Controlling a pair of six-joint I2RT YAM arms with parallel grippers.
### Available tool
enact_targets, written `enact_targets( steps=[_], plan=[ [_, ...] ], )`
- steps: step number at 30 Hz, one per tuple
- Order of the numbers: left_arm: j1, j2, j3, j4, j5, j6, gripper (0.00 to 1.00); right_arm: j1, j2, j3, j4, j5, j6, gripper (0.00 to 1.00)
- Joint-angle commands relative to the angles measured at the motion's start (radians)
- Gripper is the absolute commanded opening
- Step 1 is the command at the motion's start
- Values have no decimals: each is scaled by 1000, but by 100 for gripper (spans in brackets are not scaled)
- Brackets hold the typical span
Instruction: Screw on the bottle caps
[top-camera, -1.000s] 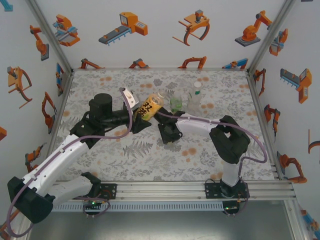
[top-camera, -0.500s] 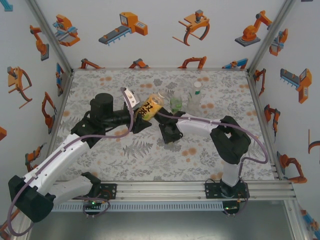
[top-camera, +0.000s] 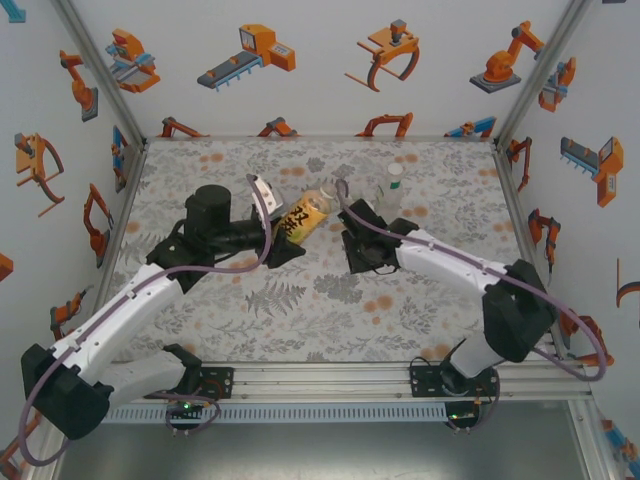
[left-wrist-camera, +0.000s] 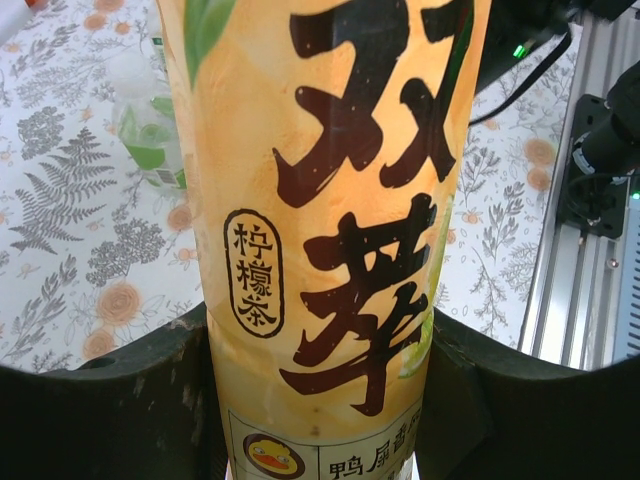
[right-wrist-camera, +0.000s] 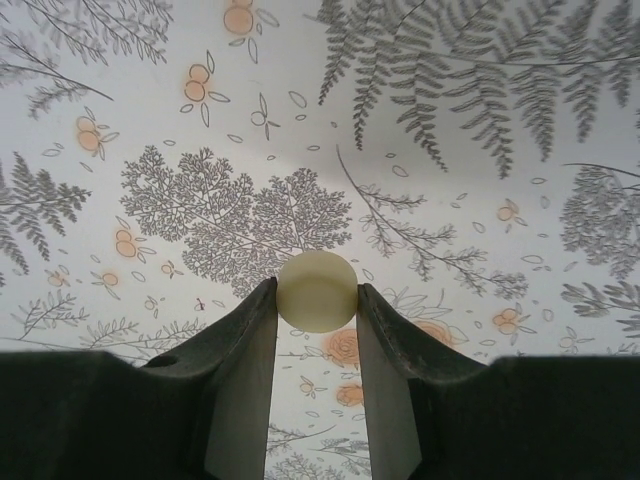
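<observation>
My left gripper (top-camera: 283, 236) (left-wrist-camera: 320, 350) is shut on a yellow tea bottle (top-camera: 306, 212) (left-wrist-camera: 330, 200) and holds it tilted above the table, neck toward the far right. My right gripper (top-camera: 360, 255) (right-wrist-camera: 317, 297) is shut on a pale yellow-green bottle cap (right-wrist-camera: 317, 290), pinched between its fingertips above the floral table cover. It hangs just right of the yellow bottle and apart from it. A clear bottle (top-camera: 391, 195) with a white cap (top-camera: 396, 170) stands behind the right wrist. A green-labelled bottle (left-wrist-camera: 150, 125) stands beyond the yellow one.
The floral cover (top-camera: 300, 310) stretches bare in front of both grippers. An aluminium rail (top-camera: 400, 375) (left-wrist-camera: 580, 250) runs along the near edge. Printed walls enclose the table on the left, back and right.
My right arm has swung out to the right, carrying its gripper and the cap up off the table. The left gripper has held the bottle almost still.
</observation>
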Motion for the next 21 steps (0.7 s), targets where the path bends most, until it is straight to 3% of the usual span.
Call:
enact_targets(
  steps=[1,9,16,21],
  plan=[
    [6,21,39,-27,51,26,0,-29,-106,-29,36,-35,-39,32],
    [-44,31,56,-119,40,158,0,-55,-386,-126,158,-103,-216,30],
    [-117,-14,1,-167,40,366,0,-55,-617,-194,235,-210,-384,29],
    [-141,-18,1,-210,52,445,0,-55,-744,-204,194,-362,-551,26]
  ],
)
